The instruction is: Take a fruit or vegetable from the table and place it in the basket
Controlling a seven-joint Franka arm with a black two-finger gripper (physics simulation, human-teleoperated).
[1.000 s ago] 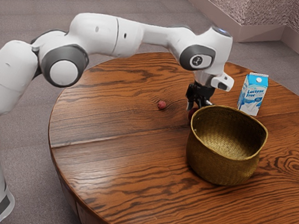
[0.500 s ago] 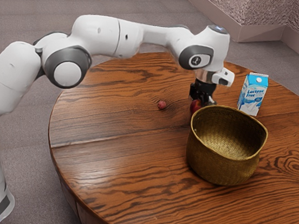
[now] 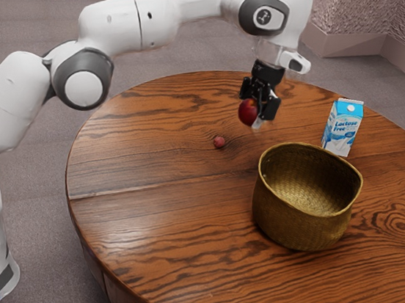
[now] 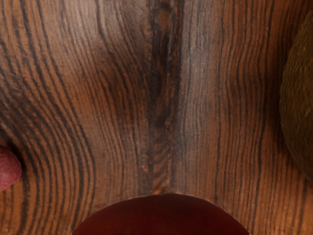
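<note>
Two fingers of the black tool (image 3: 259, 110) stand clamped on a red fruit (image 3: 247, 113) above the table (image 3: 159, 223).

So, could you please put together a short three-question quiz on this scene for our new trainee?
1. True or false: the large red fruit is outside the basket.
2. Which is the tool shut on?
A) the basket
B) the large red fruit
C) nothing
3. Fill in the missing word: the label on the carton reads "____ Free".

Key: 1. True. 2. B. 3. Lactose.
</note>
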